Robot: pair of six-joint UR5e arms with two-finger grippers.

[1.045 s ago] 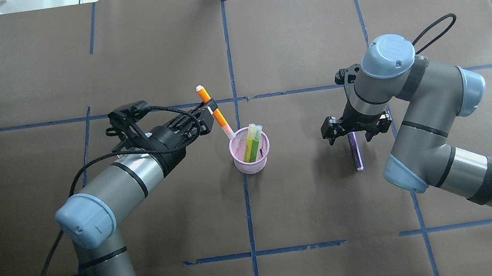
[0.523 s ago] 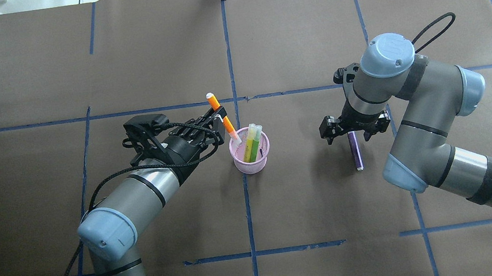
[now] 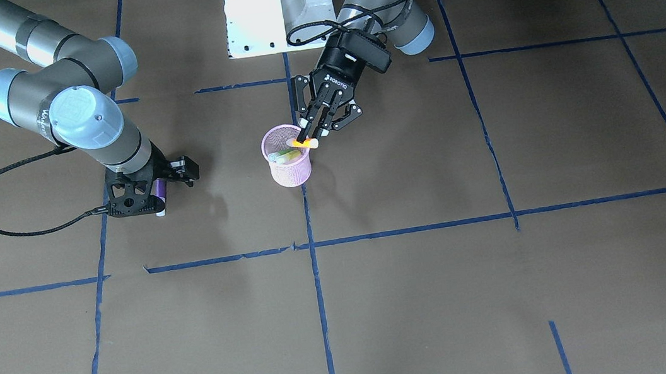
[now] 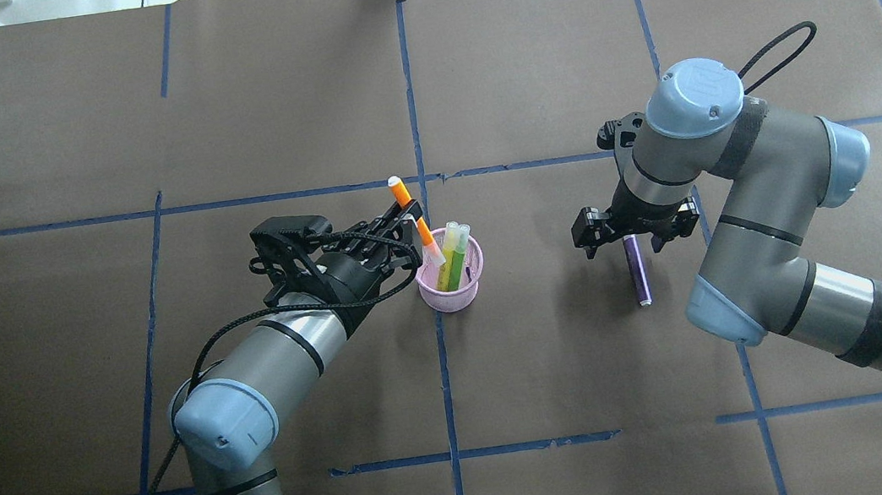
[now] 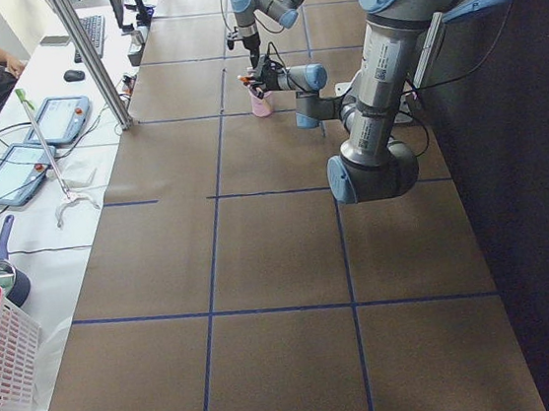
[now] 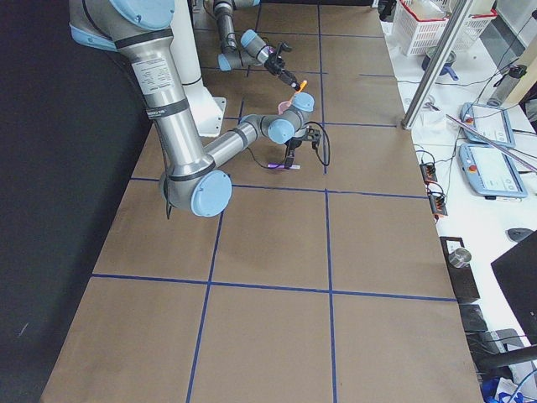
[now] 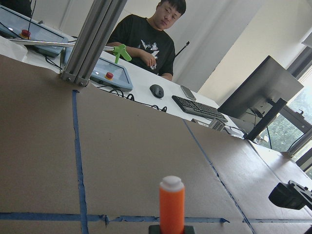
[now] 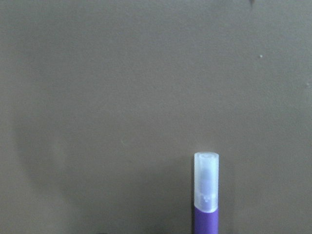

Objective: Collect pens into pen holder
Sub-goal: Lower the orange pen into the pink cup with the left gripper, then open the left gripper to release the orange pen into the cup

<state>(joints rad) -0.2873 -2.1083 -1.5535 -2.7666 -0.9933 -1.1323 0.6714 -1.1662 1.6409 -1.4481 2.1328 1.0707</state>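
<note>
Overhead exterior: left jaws clench orange pen (image 4: pixel 400 193), tip at holder (image 4: pixel 452 299) rim, release likely next; right jaws straddle purple pen (image 4: pixel 641 276), unclosed, on counter (image 4: pixel 509 375).

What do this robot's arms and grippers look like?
Both the left arm and the right arm are grey metal tubes with pale blue joint caps and black bands. A black cable runs loosely along each. The left gripper and right gripper are black, with linked fingers; white lettering marks the left one.
</note>
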